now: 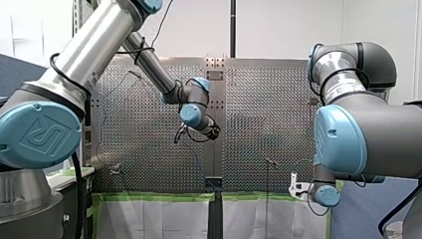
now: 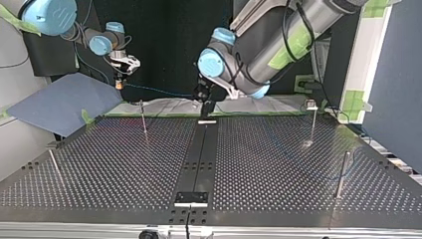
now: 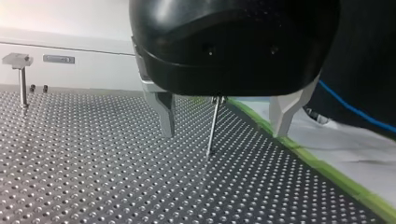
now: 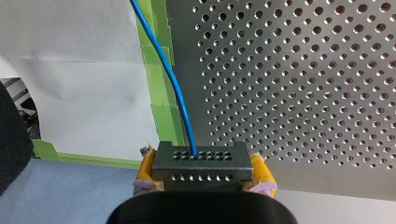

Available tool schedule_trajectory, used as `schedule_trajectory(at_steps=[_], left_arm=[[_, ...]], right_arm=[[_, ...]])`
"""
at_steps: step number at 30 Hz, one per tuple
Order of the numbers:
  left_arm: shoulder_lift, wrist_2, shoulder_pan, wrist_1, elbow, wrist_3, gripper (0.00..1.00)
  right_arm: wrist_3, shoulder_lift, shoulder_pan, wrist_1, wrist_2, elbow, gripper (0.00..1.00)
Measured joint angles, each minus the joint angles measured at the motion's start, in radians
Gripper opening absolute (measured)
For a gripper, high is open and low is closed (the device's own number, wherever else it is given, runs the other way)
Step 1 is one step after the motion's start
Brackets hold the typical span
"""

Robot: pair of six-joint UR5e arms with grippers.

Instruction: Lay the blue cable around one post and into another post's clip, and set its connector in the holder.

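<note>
1. Gripping the connector point(image 4: 200, 161), my right gripper point(image 4: 203, 173) has its yellow pads point(image 4: 260, 170) closed on both sides of the dark block. The hold looks square to you.
2. The blue cable point(image 4: 172, 81) leaves the connector's far face and runs ahead along the green tape point(image 4: 161, 112) at the edge of the table point(image 4: 303, 93). Here it touches no post.
3. My left gripper point(image 3: 226, 117) hangs wide open with nothing in it. Its fingers point(image 3: 166, 116) are well short of a thin post point(image 3: 213, 126), tips near the table's edge.
4. Beside that gripper and off the table edge, the cable crosses above a white sheet point(image 3: 336, 144), well apart from the fingers.
5. Farther off in the left wrist view stands a second post point(image 3: 22, 88) with a square clip point(image 3: 17, 59) on top.
6. Across the table, in the top view, the cable spans from my right gripper toward my left one. You cannot tell where its far end goes.
7. Judgement: you are at the second step, getting the cable into a clip. The clip and holder are not yet done.
8. The next move calls for bringing the cable to the other post and into its clip. Keep enough slack that the connector does not twist. I cannot pick out the holder for certain.
</note>
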Motion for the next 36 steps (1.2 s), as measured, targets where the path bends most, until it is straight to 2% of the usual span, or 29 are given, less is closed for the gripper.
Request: schedule_trajectory(at_steps=[9, 22, 29, 36], left_arm=[[-0.073, 0.0, -0.009, 0.072, 0.055, -0.004, 1.0], [-0.191, -0.014, -0.018, 0.191, 0.059, -0.016, 1.0], [-0.256, -0.025, -0.028, 0.256, 0.059, -0.048, 1.0], [-0.315, -0.025, -0.042, 0.314, 0.059, -0.055, 1.0]], right_arm=[[0.001, 0.0, 0.0, 0.0, 0.0, 0.0, 0.0], [0.0, 0.0, 0.002, 0.001, 0.0, 0.0, 0.0], [-0.001, 0.0, 0.005, 0.003, 0.0, 0.0, 0.0], [-0.002, 0.0, 0.003, 0.003, 0.0, 0.0, 0.0]])
